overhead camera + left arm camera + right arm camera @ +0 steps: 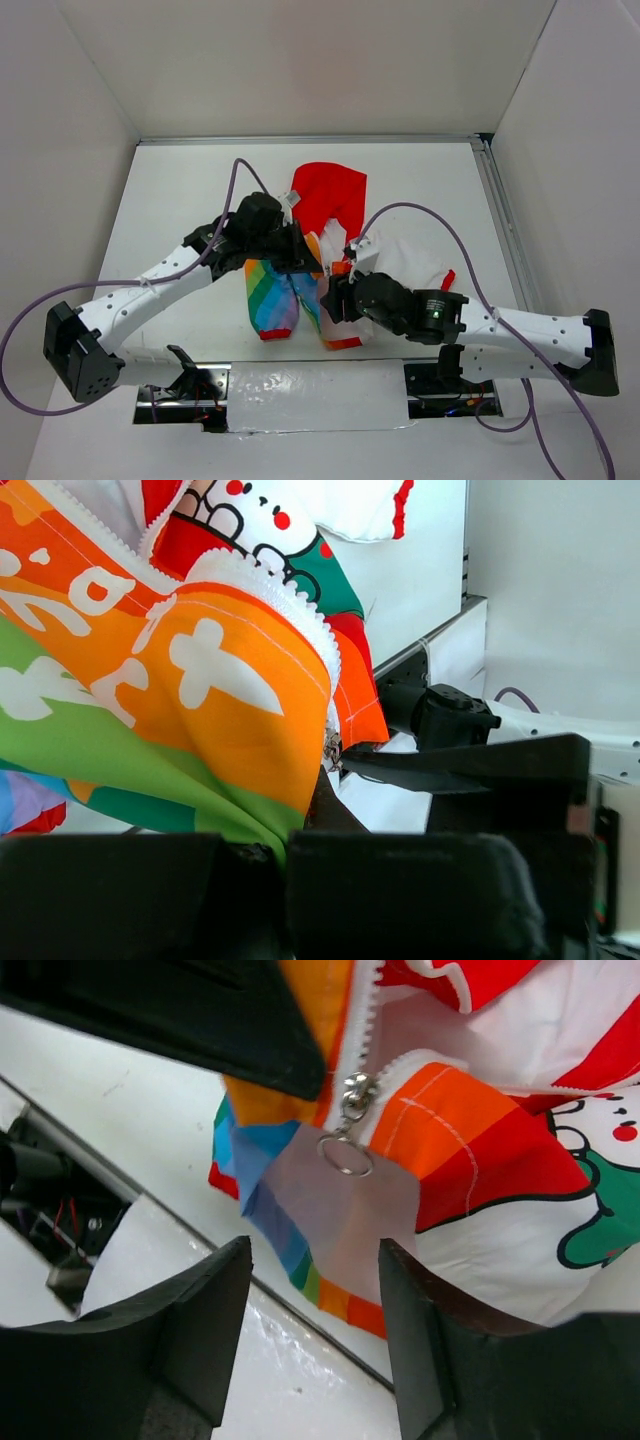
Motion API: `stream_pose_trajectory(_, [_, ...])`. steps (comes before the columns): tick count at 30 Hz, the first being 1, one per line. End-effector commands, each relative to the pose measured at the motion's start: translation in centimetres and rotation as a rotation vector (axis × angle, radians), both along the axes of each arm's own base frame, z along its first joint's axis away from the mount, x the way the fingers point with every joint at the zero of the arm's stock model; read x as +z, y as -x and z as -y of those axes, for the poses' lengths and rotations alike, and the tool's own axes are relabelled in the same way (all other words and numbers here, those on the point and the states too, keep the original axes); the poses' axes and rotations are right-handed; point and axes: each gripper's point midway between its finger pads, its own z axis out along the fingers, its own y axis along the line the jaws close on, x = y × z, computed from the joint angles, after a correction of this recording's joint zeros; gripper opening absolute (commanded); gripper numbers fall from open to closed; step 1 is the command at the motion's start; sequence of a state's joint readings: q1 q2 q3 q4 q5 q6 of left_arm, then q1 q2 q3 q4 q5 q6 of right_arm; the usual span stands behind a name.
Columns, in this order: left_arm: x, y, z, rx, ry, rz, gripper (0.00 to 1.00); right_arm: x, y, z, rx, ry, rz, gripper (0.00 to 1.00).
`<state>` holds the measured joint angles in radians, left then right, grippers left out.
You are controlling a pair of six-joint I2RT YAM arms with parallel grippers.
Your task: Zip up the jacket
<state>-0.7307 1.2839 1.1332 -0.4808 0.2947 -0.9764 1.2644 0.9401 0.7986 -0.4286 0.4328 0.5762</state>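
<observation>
The jacket (272,295) lies mid-table with its rainbow front toward me and its red hood (330,195) at the far end. My left gripper (300,252) is shut on the orange-green front panel (230,710) beside the white zipper teeth (290,595). It holds that panel lifted. My right gripper (335,297) is open and empty. Its fingers (205,1320) stand just below the metal zipper slider with a ring pull (347,1125), not touching it. The white cartoon-print lining (560,1210) shows on the right. The left gripper's black finger (200,1010) shows above the slider.
White walls enclose the table. A metal rail (505,230) runs along the right edge. A shiny taped strip (310,395) lies between the arm bases at the near edge. Purple cables (240,175) arc over both arms. A white sleeve with a red cuff (440,272) lies to the right.
</observation>
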Motion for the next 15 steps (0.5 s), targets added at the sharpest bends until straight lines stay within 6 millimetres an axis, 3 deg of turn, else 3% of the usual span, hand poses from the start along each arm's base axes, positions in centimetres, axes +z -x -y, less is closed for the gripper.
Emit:
stream_pose_trajectory(1, [2.2, 0.3, 0.1, -0.004, 0.063, 0.026, 0.0, 2.0, -1.8, -1.4, -0.126, -0.169, 0.022, 0.59])
stream_pose_trajectory(8, [2.1, 0.6, 0.2, -0.008, 0.072, 0.019, 0.0, 1.2, -2.7, -2.2, -0.2, -0.195, 0.002, 0.6])
stream_pose_trajectory(15, [2.1, 0.9, 0.1, -0.012, 0.074, 0.024, 0.0, 1.9, -4.7, -0.6, -0.318, -0.25, 0.046, 0.61])
